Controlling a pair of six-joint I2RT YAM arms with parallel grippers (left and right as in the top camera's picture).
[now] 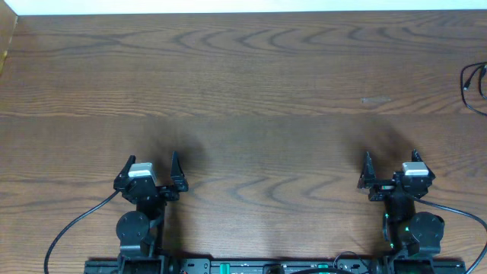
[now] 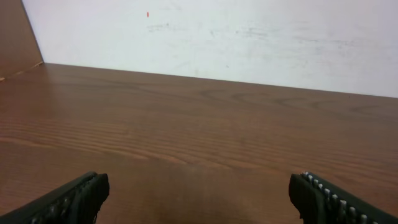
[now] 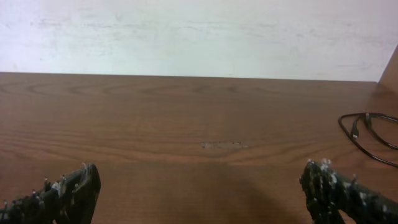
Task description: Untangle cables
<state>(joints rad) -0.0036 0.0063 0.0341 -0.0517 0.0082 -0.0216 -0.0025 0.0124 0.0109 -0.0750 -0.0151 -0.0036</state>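
A thin black cable (image 1: 473, 82) lies looped at the far right edge of the wooden table, mostly cut off by the frame. It also shows in the right wrist view (image 3: 367, 132), with a small plug end, far to the right of the jaws. No white cable is visible. My left gripper (image 1: 152, 169) is open and empty near the front left, its jaws (image 2: 199, 196) wide apart over bare wood. My right gripper (image 1: 391, 169) is open and empty near the front right, its jaws (image 3: 202, 190) also wide apart.
A wooden table (image 1: 243, 99) spans the view, with a white wall (image 2: 217, 37) along its far edge. A small pale scuff (image 3: 224, 145) marks the wood ahead of the right gripper. Thick black robot wires trail from both grippers at the front.
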